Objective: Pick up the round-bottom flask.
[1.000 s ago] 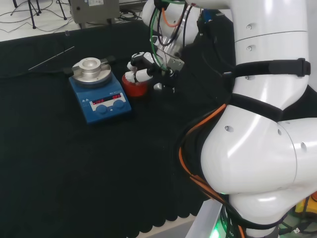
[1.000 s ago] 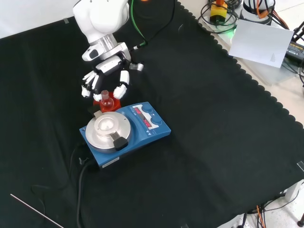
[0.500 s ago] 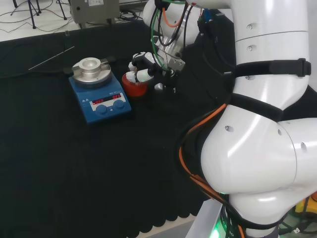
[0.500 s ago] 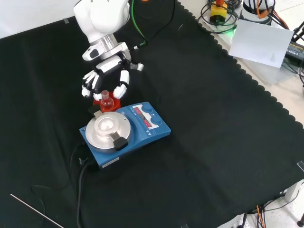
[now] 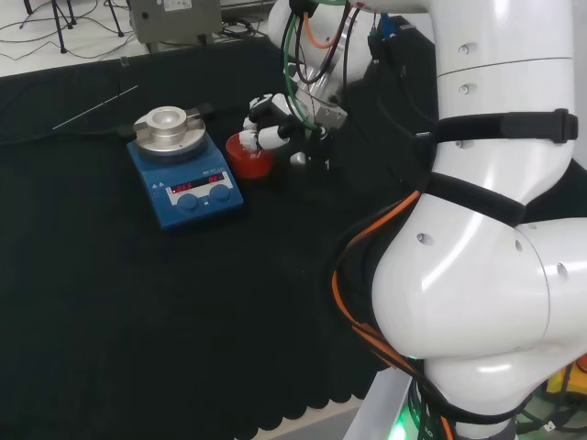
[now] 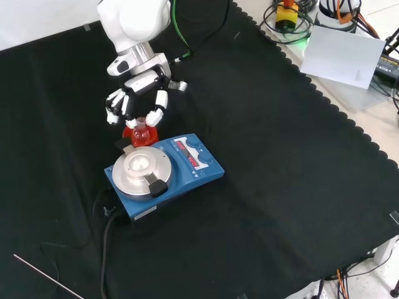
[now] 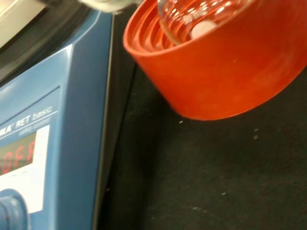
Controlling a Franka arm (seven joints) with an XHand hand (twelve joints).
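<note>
The round-bottom flask (image 6: 141, 130) is clear glass and stands in a red ribbed ring stand (image 6: 133, 141) just behind the blue hotplate in the front view. The hand (image 6: 136, 93) comes down over it, with its fingers (image 6: 158, 115) curled on either side of the flask's neck. From the head view, the hand (image 5: 268, 126) reaches over the red stand (image 5: 250, 163) from the right. In the wrist view the flask's round bottom (image 7: 192, 17) rests inside the stand (image 7: 225, 72), with a small white piece in it.
A blue hotplate stirrer (image 6: 163, 172) with a round metal top (image 5: 169, 129) stands right beside the stand, and its cable (image 6: 105, 237) runs over the cloth. A thin rod (image 5: 94, 107) lies on the cloth beyond the hotplate in the head view.
The hand has shifted slightly up and left in the front view, and its fingers have drawn closer round the flask's neck. The flask sits in the stand as before.
</note>
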